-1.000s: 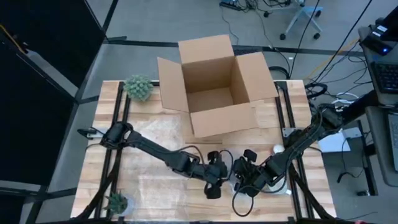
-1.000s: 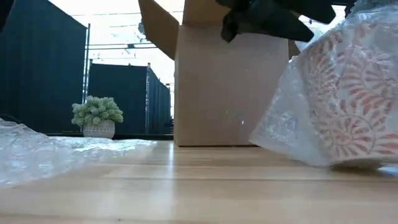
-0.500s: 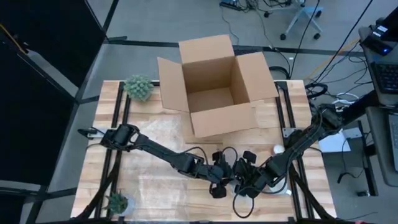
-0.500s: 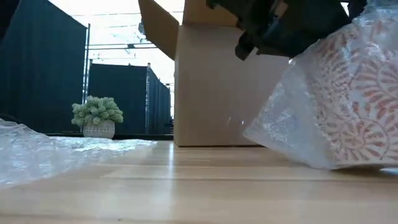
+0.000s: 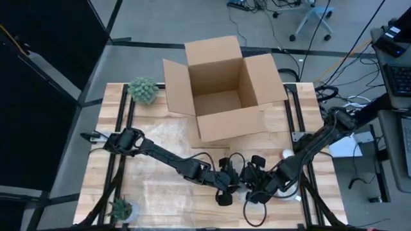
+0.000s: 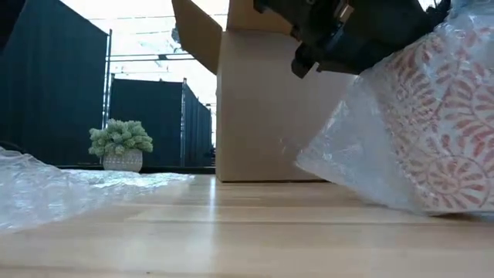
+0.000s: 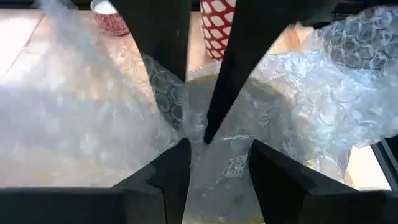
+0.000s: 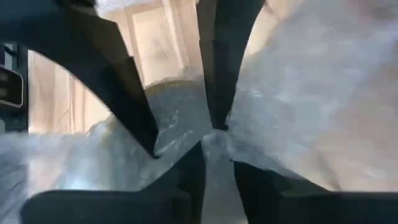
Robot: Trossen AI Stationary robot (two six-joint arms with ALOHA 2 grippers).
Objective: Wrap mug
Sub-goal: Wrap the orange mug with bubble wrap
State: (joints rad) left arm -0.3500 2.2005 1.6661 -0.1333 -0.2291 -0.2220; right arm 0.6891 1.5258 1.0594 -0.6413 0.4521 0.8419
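Both arms [image 5: 241,179] before open box [image 5: 221,86]

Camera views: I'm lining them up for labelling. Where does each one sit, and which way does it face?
High view: overhead, straight down; both arms meet near the front edge by the cardboard box.
Low view: table height, level across; the mug in bubble wrap.
Left wrist: past the left gripper into the wrap.
Right wrist: past the right gripper, likewise.
Shared: box, high and low.

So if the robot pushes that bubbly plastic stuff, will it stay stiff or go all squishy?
Probably squishy. The bubble wrap already bunches into soft folds around the mug, so it likely bends and crumples. It looks thin and see-through, so it is probably very light. The left gripper pinches a fold, which suggests it grips easily.
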